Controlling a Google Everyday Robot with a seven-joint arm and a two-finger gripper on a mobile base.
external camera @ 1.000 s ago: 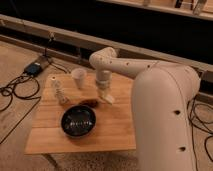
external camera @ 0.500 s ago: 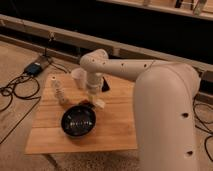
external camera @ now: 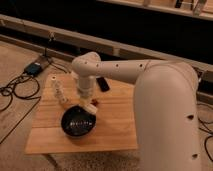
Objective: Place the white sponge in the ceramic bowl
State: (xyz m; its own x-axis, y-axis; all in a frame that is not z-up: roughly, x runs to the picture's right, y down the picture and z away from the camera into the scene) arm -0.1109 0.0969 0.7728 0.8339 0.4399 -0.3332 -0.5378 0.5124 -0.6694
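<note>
Jaws (external camera: 89, 106) clasping white sponge (external camera: 91, 108) just above far rim of ceramic bowl (external camera: 78, 123)

The hand (external camera: 89, 106) over the ceramic bowl (external camera: 78, 123) is clear enough to read.

The arm (external camera: 150, 80) is off-white with small dark dots along its shell. The gripper (external camera: 89, 105), above the bowl's far rim, is pale cream. The bowl (external camera: 77, 123) is glossy black with light speckled reflections inside. The table (external camera: 117, 117) is light tan wood with visible plank grain. The bottle (external camera: 59, 91) is clear-whitish. The floor cables (external camera: 15, 92) are black.
</note>
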